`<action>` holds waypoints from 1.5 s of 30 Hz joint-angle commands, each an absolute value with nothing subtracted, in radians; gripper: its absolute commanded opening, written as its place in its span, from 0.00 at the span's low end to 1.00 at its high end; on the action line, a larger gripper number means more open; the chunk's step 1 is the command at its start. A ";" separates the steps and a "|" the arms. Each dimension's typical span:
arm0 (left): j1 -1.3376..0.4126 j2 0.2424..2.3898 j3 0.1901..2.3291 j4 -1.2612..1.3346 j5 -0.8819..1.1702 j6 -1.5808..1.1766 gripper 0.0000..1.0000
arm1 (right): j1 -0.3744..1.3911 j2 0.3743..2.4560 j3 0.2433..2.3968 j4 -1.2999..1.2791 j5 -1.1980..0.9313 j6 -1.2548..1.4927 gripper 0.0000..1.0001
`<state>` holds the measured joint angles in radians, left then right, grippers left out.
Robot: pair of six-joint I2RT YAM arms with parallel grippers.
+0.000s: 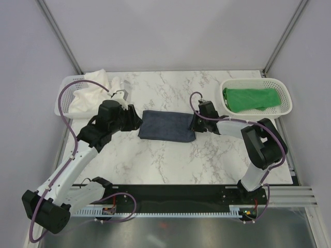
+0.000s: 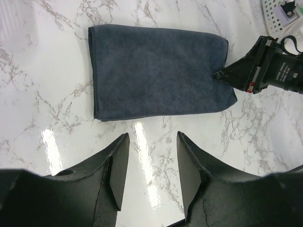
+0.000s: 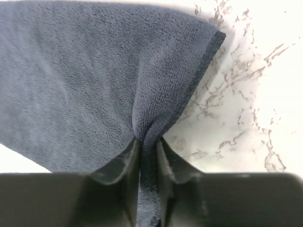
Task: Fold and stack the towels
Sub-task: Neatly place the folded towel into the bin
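Observation:
The navy-blue towel (image 1: pixel 166 125) lies folded flat on the marble table in mid-view; it also shows in the left wrist view (image 2: pixel 156 71) and the right wrist view (image 3: pixel 85 80). My right gripper (image 1: pixel 195 123) is shut on the towel's right edge, with cloth pinched between its fingers (image 3: pixel 124 163). My left gripper (image 1: pixel 136 122) is open and empty just left of the towel, over bare marble (image 2: pixel 150 156). The green towel (image 1: pixel 252 98) lies in the right basket. The cream-white towel (image 1: pixel 89 93) lies bunched in the left basket.
A white mesh basket (image 1: pixel 286 106) stands at the back right and another (image 1: pixel 63 89) at the back left. The right gripper's black body (image 2: pixel 265 64) shows at the towel's far edge in the left wrist view.

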<state>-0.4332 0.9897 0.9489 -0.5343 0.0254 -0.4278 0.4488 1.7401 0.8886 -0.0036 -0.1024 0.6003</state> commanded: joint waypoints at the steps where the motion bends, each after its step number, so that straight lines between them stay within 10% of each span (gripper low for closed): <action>1: -0.426 1.005 0.986 -0.535 -0.026 -0.379 0.52 | 0.453 1.770 0.929 -0.109 -0.036 0.542 0.19; 4: -0.428 1.014 0.983 -0.532 -0.051 -0.368 0.52 | 0.443 1.775 0.989 -0.168 -0.012 0.477 0.00; 45: -0.413 1.103 0.965 -0.500 -0.051 -0.319 0.51 | 0.241 1.913 1.655 -0.586 0.155 0.129 0.00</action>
<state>-0.4202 1.1091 0.9493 -0.5358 -0.0509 -0.3561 0.2790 1.9778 1.6016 -0.5659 0.1120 0.1589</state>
